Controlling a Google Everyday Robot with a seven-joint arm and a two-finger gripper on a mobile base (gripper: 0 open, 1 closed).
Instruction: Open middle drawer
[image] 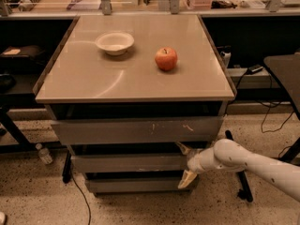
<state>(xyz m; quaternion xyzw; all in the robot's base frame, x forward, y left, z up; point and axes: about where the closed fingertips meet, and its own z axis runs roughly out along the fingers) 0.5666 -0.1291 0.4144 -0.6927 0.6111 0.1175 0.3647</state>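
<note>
The middle drawer is a plain grey front, second of three under the tabletop. It sits slightly out from the cabinet, behind the line of the top front. My gripper is at its right end, reaching in from the right on a white arm. It stands open, one fingertip above the front's top edge and the other below its bottom edge. The drawer's inside is hidden.
The top drawer, wider with white scratches, juts out above. The bottom drawer sits lowest. A white bowl and a red apple rest on the tabletop. A plastic bottle lies on the floor at left, cables at right.
</note>
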